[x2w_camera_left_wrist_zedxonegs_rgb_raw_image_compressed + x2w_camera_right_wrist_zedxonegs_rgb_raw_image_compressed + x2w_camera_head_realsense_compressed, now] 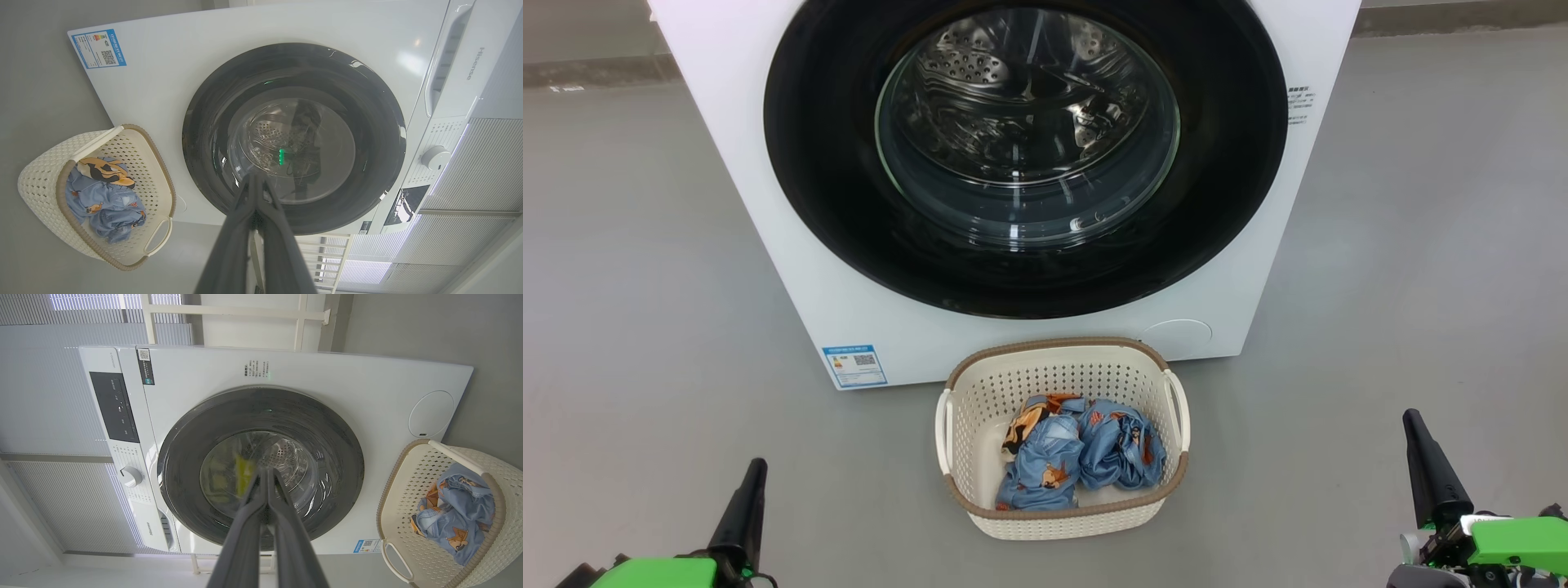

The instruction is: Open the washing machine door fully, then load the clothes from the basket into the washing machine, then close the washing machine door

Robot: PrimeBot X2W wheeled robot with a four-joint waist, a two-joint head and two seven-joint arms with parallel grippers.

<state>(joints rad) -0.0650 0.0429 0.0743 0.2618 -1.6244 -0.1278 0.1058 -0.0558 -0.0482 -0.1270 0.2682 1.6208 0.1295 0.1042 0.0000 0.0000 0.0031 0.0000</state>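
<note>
Two grippers, both clenched tight on nothing: left gripper (754, 478) low at the left, right gripper (1414, 425) low at the right, well apart over the grey floor (629, 327). Between them and further ahead, the basket (1062, 347), set on the floor just in front of the washing machine (735, 188). Inside it, the clothes (1086, 453), bunched in a heap, blue with orange prints. Behind, the washing machine door (833, 163), closed flat against the white front, with steel drum visible through the glass.
</note>
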